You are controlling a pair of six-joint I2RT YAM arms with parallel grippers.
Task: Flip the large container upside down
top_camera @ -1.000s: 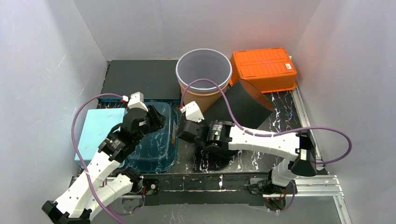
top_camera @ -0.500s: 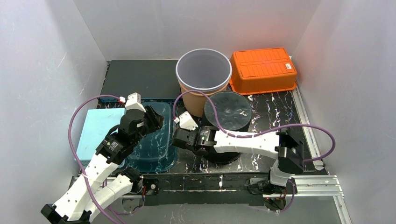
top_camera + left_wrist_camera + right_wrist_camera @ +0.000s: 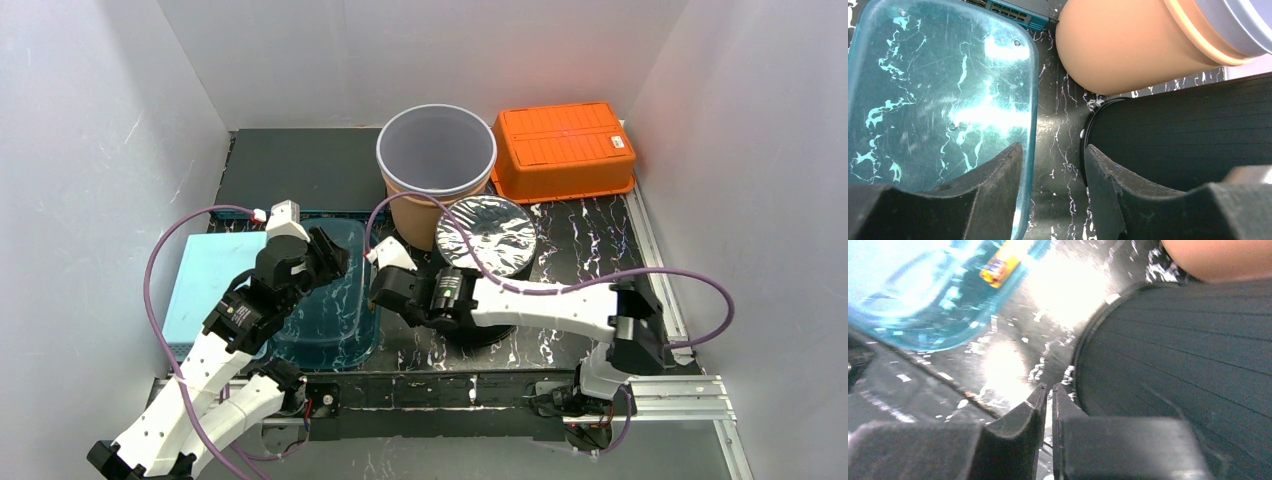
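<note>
**Asker:** At the fingertips of the right gripper [image 3: 1048,390], what is there?

**Describer:** Nothing. The two dark fingers [image 3: 1034,405] are pressed almost together, with only a thin slit between them. They point down at the marbled black table [image 3: 590,240], just beside the bottom lip of the black ribbed container [image 3: 1173,350]. I judge they hold nothing because nothing shows between them. From above, the container [image 3: 487,235] stands at the table's middle with its closed, glossy base facing up and its rim on the surface. It is just in front of the tan bucket [image 3: 436,150].

**Asker:** And the arm behind those fingers?

**Describer:** The right arm lies low, reaching leftward across the front of the container with its wrist bent down.

**Asker:** What about the left side?

**Describer:** The left gripper [image 3: 1053,150] has its fingers [image 3: 1003,170] apart and empty. It hangs over the clear teal tray [image 3: 943,100], probably as a guard. That arm rises from its base and leans forward over the tray. An orange crate [image 3: 565,148] sits at the back right.
</note>
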